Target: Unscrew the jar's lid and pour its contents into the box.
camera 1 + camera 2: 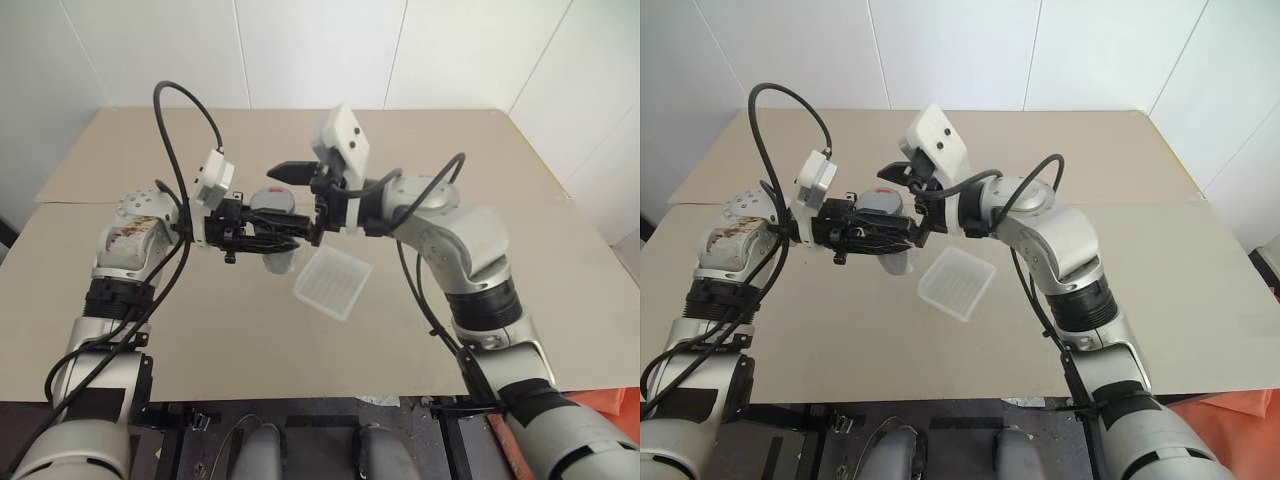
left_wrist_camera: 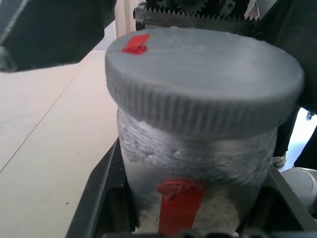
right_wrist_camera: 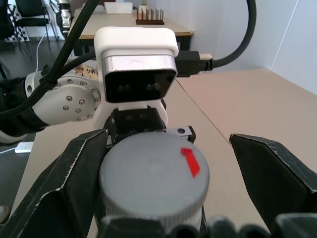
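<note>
- The jar point(image 2: 198, 168), its lid point(image 3: 153, 173) still screwed on, is held above the table point(image 1: 480, 150), clenched in the left gripper point(image 1: 262, 240).
- The right gripper point(image 3: 163, 188) straddles the lid with jaws spread wide; one finger point(image 3: 74, 183) sits at the rim, the other well apart, so an off-centre close may skid round the cap.
- The box point(image 1: 333, 282) lies just beside and below; a sudden twist could tip the jar and spill the contents wide.
</note>
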You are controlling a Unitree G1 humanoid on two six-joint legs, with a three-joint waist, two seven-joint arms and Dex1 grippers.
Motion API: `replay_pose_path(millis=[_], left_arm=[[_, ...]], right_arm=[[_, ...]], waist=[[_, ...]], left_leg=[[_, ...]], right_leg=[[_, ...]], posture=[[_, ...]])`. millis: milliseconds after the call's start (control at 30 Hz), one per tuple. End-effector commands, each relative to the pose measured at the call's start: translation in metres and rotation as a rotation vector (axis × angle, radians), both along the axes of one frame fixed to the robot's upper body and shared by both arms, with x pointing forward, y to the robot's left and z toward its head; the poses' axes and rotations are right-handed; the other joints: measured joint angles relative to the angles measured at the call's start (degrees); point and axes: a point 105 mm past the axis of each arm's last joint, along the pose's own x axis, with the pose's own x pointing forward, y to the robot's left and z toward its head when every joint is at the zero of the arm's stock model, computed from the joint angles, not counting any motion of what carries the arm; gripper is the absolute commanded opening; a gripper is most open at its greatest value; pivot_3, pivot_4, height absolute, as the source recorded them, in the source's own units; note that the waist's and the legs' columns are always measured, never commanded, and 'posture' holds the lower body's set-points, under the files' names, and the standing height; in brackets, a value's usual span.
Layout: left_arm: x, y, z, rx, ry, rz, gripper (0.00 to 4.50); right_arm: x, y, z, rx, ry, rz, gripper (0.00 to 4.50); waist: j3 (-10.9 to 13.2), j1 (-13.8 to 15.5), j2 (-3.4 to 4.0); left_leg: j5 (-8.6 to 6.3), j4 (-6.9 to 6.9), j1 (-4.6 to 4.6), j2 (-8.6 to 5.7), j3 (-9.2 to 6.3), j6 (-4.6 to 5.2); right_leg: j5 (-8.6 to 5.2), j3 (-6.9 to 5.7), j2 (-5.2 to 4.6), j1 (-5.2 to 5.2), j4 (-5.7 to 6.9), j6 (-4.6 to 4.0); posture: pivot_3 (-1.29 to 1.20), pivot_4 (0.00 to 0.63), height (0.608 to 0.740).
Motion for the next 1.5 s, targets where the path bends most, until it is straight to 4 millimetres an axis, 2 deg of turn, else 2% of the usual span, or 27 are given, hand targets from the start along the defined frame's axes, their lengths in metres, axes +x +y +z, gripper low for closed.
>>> replay_pose_path(millis=[33, 300, 467, 633, 800, 1067, 1500], left_arm=[[-0.007, 0.005, 0.01, 0.002, -0.055, -0.02, 1.93], [-0.008, 0.01, 0.011, 0.008, -0.051, -0.011, 1.93], [-0.006, 0.01, 0.012, 0.01, -0.054, -0.009, 1.93], [-0.003, 0.008, 0.013, 0.012, -0.058, -0.005, 1.93], [0.0, 0.002, 0.013, 0.008, -0.064, -0.011, 1.93], [0.001, -0.002, 0.01, 0.007, -0.069, -0.02, 1.93], [0.001, -0.001, 0.009, 0.005, -0.074, -0.019, 1.93]], right_arm=[[0.01, -0.029, 0.014, 0.048, -0.051, -0.087, 4.46], [0.013, -0.055, 0.007, 0.019, -0.055, -0.136, 4.46], [0.008, -0.06, 0.008, 0.015, -0.08, -0.131, 4.46], [-0.007, -0.059, 0.017, 0.041, -0.103, -0.072, 4.46], [-0.023, -0.044, 0.026, 0.05, -0.101, 0.003, 4.46], [-0.024, -0.01, 0.021, -0.051, -0.072, 0.005, 4.46], [-0.016, 0.006, 0.016, -0.084, -0.045, -0.013, 4.46]], waist=[[0.0, 0.0, 0.0], [0.0, 0.2, 0.0], [0.0, -0.1, 0.0], [0.0, 0.0, 0.0], [0.0, 0.1, 0.0], [0.0, -0.1, 0.0], [0.0, 0.1, 0.0]], left_leg=[[0.0, 0.0, 0.0, 0.0, 0.0, 0.0], [0.0, 0.01, 0.0, 0.0, 0.01, 0.0], [0.0, -0.01, 0.0, 0.0, 0.01, 0.0], [0.0, -0.01, 0.0, 0.0, 0.01, 0.0], [0.0, 0.0, 0.0, 0.0, 0.0, 0.0], [0.0, -0.01, -0.01, 0.0, 0.01, 0.0], [0.0, 0.0, -0.01, 0.0, 0.0, 0.0]], right_leg=[[0.0, 0.0, 0.0, 0.0, 0.0, 0.0], [0.0, 0.0, 0.0, 0.01, -0.01, 0.0], [0.0, 0.01, 0.0, -0.01, -0.02, 0.0], [0.0, 0.01, 0.0, -0.01, -0.01, 0.0], [0.0, 0.01, 0.0, 0.0, -0.01, 0.0], [0.0, 0.01, 0.0, -0.03, 0.01, 0.0], [0.0, 0.0, 0.0, -0.01, 0.0, 0.0]], posture=[[0.0, 0.15, 0.74], [0.0, 0.15, 0.74], [0.0, 0.15, 0.74], [0.0, 0.15, 0.74], [0.0, 0.15, 0.74], [0.0, 0.15, 0.74], [0.0, 0.15, 0.74]])
